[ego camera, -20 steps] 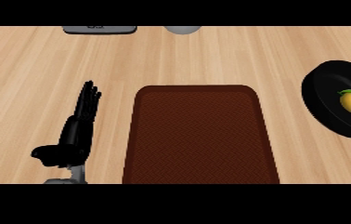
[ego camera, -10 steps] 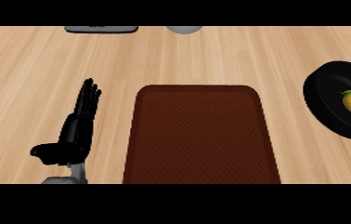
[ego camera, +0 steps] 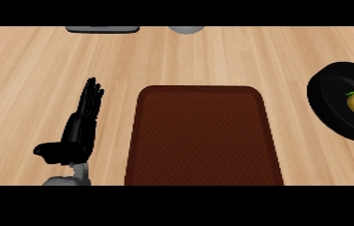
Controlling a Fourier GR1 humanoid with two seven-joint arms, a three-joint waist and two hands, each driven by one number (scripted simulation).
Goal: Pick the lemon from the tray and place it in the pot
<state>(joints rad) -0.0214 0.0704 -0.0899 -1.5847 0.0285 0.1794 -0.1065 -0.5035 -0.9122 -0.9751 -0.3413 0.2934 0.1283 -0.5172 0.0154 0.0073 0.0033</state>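
Left hand [ego camera: 77,126] rests at eight o'clock, fingers straight, holding nothing.
Lemon [ego camera: 350,100] already sits in the pot [ego camera: 328,101] at three o'clock; tray [ego camera: 202,136] bare — looks finished.

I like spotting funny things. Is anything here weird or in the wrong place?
Nothing is spilled or broken. The lemon already sits in the pot at the right edge, cut off by the frame. The tray holds nothing. The left hand rests open beside it.

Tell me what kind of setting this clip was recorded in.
Most likely a kitchen counter: a light wooden counter top carries a dark brown tray and, at the right edge, a black pot with a yellow lemon inside. The robot's left hand rests open beside the tray.
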